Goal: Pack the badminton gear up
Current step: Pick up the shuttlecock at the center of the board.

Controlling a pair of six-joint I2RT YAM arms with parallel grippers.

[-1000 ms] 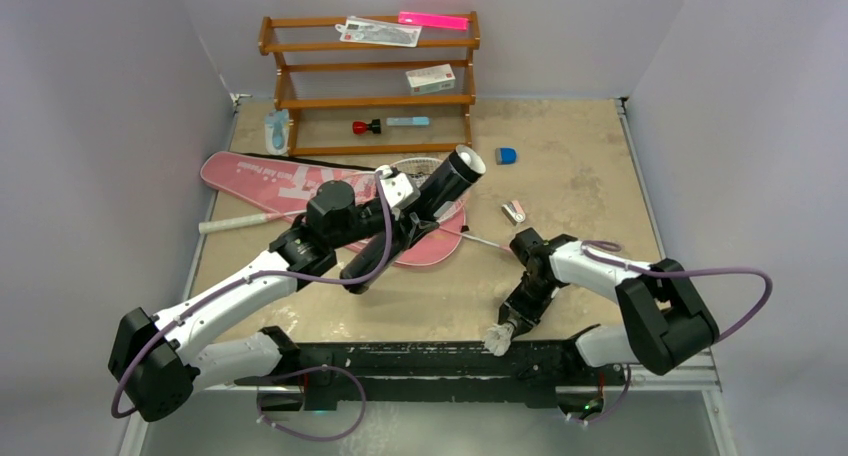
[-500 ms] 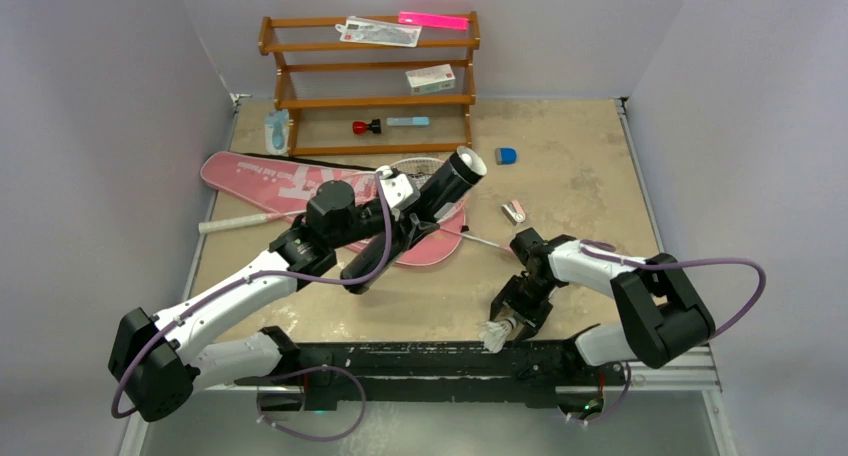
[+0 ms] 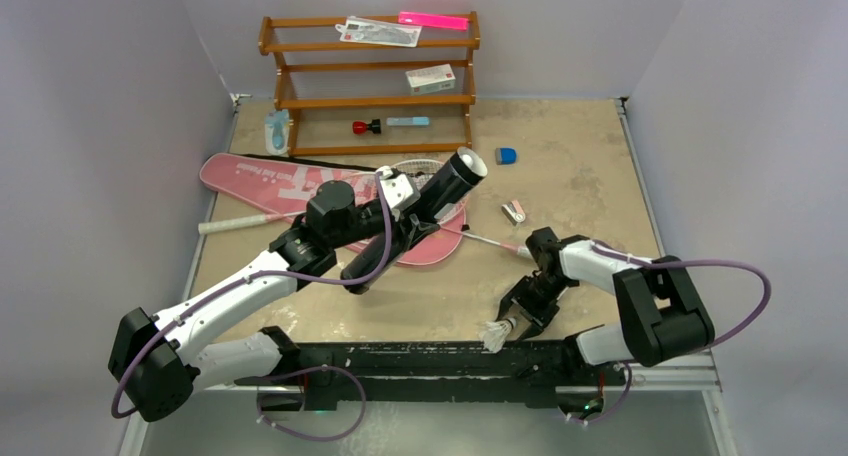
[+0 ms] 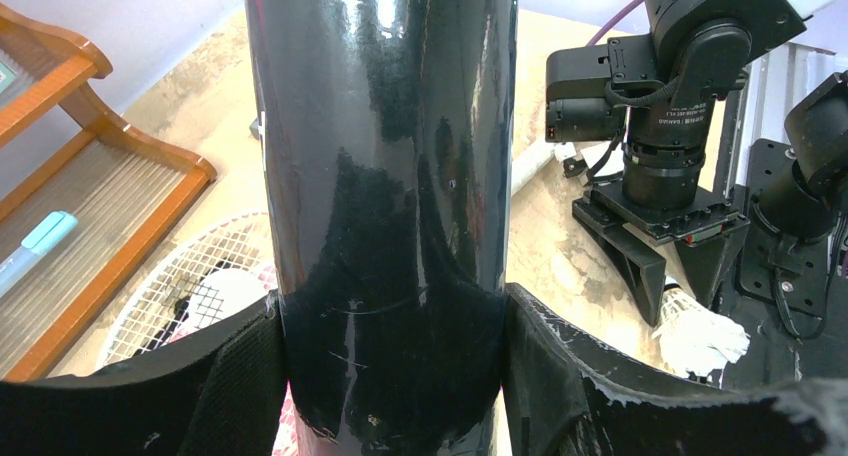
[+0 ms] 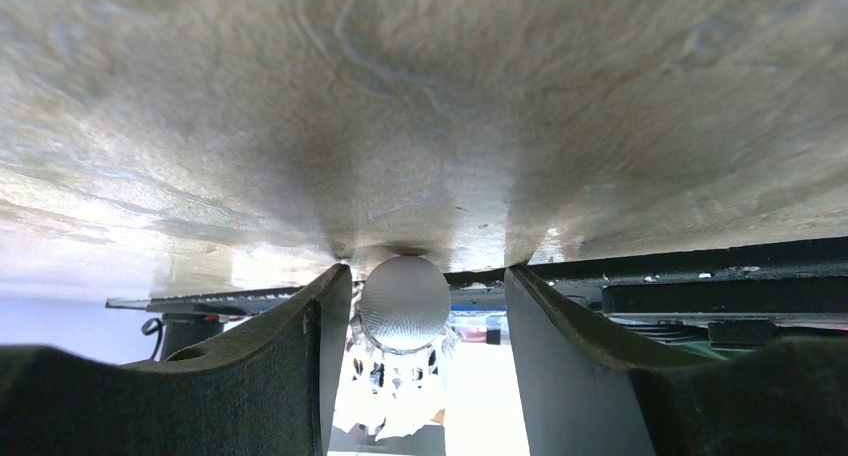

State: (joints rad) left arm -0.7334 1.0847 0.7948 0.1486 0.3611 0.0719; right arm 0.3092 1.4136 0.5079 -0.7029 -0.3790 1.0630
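Right jaws apart, straddling shuttlecock [image 5: 404, 304] cork
Centre cork, close gently off feathers; left jaws clamp black tube [image 4: 380, 126] left of the shuttlecock

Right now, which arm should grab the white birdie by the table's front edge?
The right arm. Its open right gripper straddles the shuttlecock, with a finger on either side of the cork. The left gripper is busy, shut on the black tube, and is farther away.
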